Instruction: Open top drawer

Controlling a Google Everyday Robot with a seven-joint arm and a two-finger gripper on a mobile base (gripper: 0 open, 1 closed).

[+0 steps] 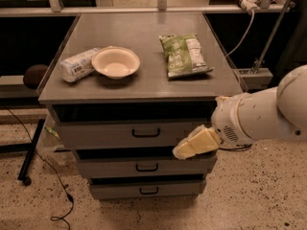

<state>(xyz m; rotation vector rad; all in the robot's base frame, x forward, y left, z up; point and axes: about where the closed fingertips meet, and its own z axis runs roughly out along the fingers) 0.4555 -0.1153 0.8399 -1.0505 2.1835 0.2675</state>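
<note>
The top drawer (96,134) is the tallest grey front of three, under the cabinet top, with a small black bar handle (146,133) at its centre. It looks closed, level with the fronts below. My gripper (184,150) is a cream-coloured tip on the white arm (259,114) coming in from the right. It hangs in front of the lower right part of the top drawer's front, right of the handle and a little below it, apart from the handle.
The middle drawer (105,167) and bottom drawer (110,189) lie below with like handles. On the cabinet top (139,30) stand a cream bowl (115,62), a white wrapped packet (76,64) and a green chip bag (184,54). Cables lie on the floor (53,195) at left.
</note>
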